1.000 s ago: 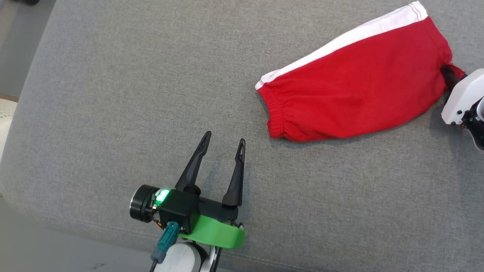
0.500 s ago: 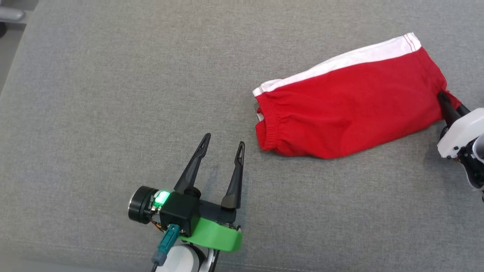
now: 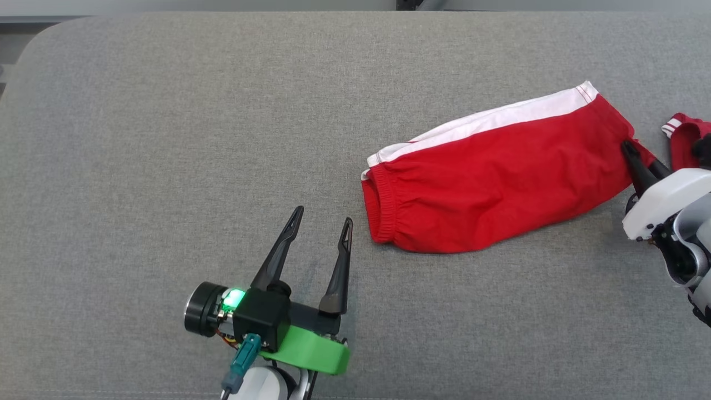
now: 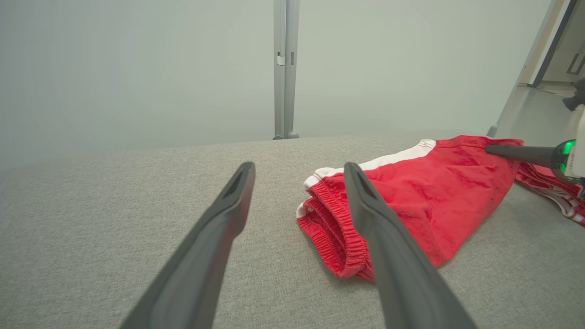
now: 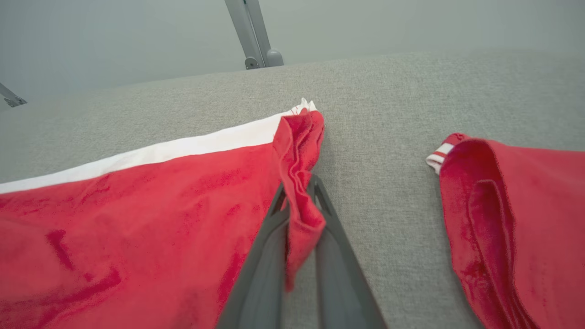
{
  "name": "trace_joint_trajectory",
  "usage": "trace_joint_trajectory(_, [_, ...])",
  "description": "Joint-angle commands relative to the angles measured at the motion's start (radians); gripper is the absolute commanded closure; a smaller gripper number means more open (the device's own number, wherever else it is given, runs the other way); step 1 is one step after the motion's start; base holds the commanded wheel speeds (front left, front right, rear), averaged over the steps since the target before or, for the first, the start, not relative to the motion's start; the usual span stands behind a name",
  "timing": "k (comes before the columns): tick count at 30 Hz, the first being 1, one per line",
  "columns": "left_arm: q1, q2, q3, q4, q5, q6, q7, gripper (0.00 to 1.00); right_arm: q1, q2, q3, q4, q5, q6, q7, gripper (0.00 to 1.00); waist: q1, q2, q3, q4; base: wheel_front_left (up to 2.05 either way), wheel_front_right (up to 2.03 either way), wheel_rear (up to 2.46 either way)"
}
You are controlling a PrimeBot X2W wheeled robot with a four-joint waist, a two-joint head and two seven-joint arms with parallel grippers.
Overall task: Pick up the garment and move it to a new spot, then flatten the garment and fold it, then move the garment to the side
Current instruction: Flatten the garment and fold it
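Observation:
A red garment (image 3: 500, 178) with a white side stripe and a gathered waistband lies on the grey cushion (image 3: 166, 139), right of centre. My right gripper (image 3: 627, 147) is shut on the garment's right end; in the right wrist view a fold of red cloth (image 5: 299, 214) is pinched between its fingers (image 5: 274, 237). My left gripper (image 3: 324, 215) stands open over bare cushion, just left of the waistband and apart from it. In the left wrist view the garment (image 4: 434, 192) lies beyond the right finger of the left gripper (image 4: 298, 167).
A second red piece of clothing (image 3: 686, 139) with a striped cuff lies at the far right, close to my right wrist. The cushion's far edge (image 3: 222, 14) and rounded left corner run along the top. A metal post (image 4: 284, 68) stands behind the cushion.
The head camera has shifted, so the cushion's far edge and the second red piece now show. The garment, held by my right gripper, lies less slanted and a little nearer my left gripper.

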Motion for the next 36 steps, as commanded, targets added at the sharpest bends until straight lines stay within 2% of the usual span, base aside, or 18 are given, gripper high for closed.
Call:
trace_joint_trajectory(1, [0.014,0.001,0.003,0.001,0.004,0.000,0.001,0.00,-0.015,0.004,0.007,-0.010,-0.012,0.000,-0.006,1.00,0.0000,0.0000,-0.013,0.003,0.00,0.00,0.00])
trace_joint_trajectory(7, [0.031,0.001,0.001,-0.002,-0.012,0.003,0.001,0.00,-0.060,0.027,0.053,-0.079,-0.068,0.000,-0.012,1.00,0.0000,0.0000,-0.042,0.024,0.00,0.00,0.00])
trace_joint_trajectory(16, [0.049,0.001,-0.006,-0.003,-0.026,0.014,0.001,0.00,-0.111,0.071,0.176,-0.238,-0.160,0.000,0.023,1.00,0.0000,0.0000,-0.062,0.055,0.00,0.00,0.00])
trace_joint_trajectory(22, [0.059,0.001,0.005,-0.013,-0.032,0.022,0.001,0.00,-0.055,0.085,0.256,-0.368,-0.207,0.000,0.078,1.00,0.0000,0.0000,-0.063,0.076,0.00,0.00,0.00])
trace_joint_trajectory(27, [0.064,0.001,0.015,-0.017,-0.033,0.023,0.001,0.00,-0.009,0.101,0.291,-0.407,-0.221,0.000,0.115,1.00,0.0000,0.0000,-0.057,0.073,0.00,0.00,0.00])
trace_joint_trajectory(32, [0.060,0.001,0.016,-0.019,-0.034,0.020,0.001,0.00,0.033,0.139,0.300,-0.392,-0.231,0.000,0.120,1.00,0.0000,0.0000,-0.052,0.068,0.00,0.00,0.00])
trace_joint_trajectory(33, [0.057,0.001,0.016,-0.020,-0.034,0.019,0.001,0.00,0.037,0.148,0.296,-0.386,-0.230,0.000,0.115,0.77,0.0000,0.0000,-0.051,0.067,0.00,0.00,0.00])
trace_joint_trajectory(34, [0.055,0.001,0.016,-0.020,-0.033,0.018,0.001,0.00,0.040,0.158,0.290,-0.379,-0.231,0.000,0.108,0.21,0.0000,0.0000,-0.051,0.065,0.00,0.00,0.00])
trace_joint_trajectory(35, [0.054,0.001,0.018,-0.019,-0.032,0.018,0.001,0.00,0.045,0.170,0.288,-0.375,-0.230,0.000,0.101,0.00,0.0000,0.0000,-0.051,0.062,0.00,0.00,0.00])
trace_joint_trajectory(36, [0.053,0.001,0.019,-0.017,-0.030,0.016,0.001,0.00,0.052,0.183,0.287,-0.373,-0.226,0.000,0.093,0.00,0.0000,0.0000,-0.053,0.060,0.00,0.00,0.00])
